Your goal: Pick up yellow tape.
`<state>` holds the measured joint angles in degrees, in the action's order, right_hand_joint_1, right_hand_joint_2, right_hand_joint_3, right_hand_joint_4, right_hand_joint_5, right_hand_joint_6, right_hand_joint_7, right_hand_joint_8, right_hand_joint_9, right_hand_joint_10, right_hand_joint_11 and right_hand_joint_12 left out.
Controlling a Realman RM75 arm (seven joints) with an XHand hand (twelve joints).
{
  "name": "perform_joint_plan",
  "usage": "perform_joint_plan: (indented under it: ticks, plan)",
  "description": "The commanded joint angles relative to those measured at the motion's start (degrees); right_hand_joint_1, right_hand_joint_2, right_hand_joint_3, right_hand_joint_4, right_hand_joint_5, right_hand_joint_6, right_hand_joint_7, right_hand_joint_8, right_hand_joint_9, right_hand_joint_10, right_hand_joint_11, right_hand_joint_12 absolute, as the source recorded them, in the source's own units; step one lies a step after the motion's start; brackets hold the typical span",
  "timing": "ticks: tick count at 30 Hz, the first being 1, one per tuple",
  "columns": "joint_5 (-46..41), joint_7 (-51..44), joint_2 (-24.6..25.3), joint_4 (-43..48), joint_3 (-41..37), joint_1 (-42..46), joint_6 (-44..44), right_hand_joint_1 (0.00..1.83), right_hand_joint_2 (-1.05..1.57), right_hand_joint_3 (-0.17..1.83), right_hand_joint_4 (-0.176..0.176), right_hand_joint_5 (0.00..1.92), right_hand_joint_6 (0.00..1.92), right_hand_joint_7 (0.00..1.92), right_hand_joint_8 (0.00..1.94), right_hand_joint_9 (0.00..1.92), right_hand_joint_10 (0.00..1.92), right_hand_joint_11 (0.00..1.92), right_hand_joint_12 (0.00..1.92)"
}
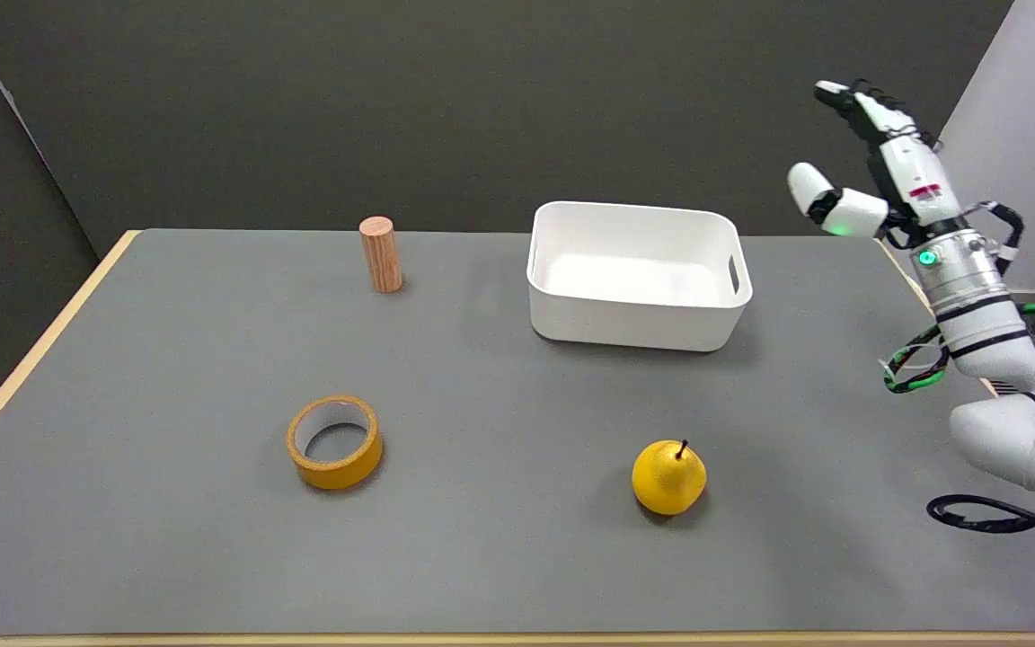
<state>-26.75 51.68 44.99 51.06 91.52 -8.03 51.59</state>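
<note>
Now, hand (877,171): raised at the far right, fingers seemingly spread, holding nothing.
Tape (335,441): flat on tabletop (499,557), well apart from hand.

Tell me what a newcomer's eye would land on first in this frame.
Probably the right hand, raised in the air with fingers apart and holding nothing, past the table's far right corner. Next come the two yellow things on the grey table: the yellow tape lying flat at near left, and a yellow pear at near right. A white bin and an upright wooden cylinder stand at the far side.
</note>
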Motion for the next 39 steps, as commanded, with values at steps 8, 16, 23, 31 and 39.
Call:
perform_joint_plan:
  ticks: [8,16,23,31,39]
  plan:
    - [27.31,3.93,-0.47,31.34,13.07,-2.78,-8.7,0.49,0.59,1.0,0.1,0.07,0.34,0.13,0.3,0.09,0.55,0.0,0.95]
    - [34.0,-2.37,2.75,38.13,29.18,-9.69,-23.59,0.53,0.55,0.98,0.088,0.0,0.04,0.05,0.23,0.07,0.51,0.01,0.96]
    - [36.28,-5.64,11.81,36.98,39.52,-15.19,-30.16,0.53,0.53,0.95,0.085,0.0,0.0,0.01,0.21,0.06,0.46,0.0,1.01]
    - [36.51,-5.69,24.45,27.78,47.48,-19.94,-35.0,0.51,0.53,0.95,0.084,0.0,0.01,0.05,0.22,0.08,0.47,0.0,1.04]
    - [33.83,-5.61,32.96,16.79,49.75,-20.06,-36.16,0.45,0.53,0.98,0.083,0.0,0.09,0.07,0.27,0.07,0.54,0.05,0.95]
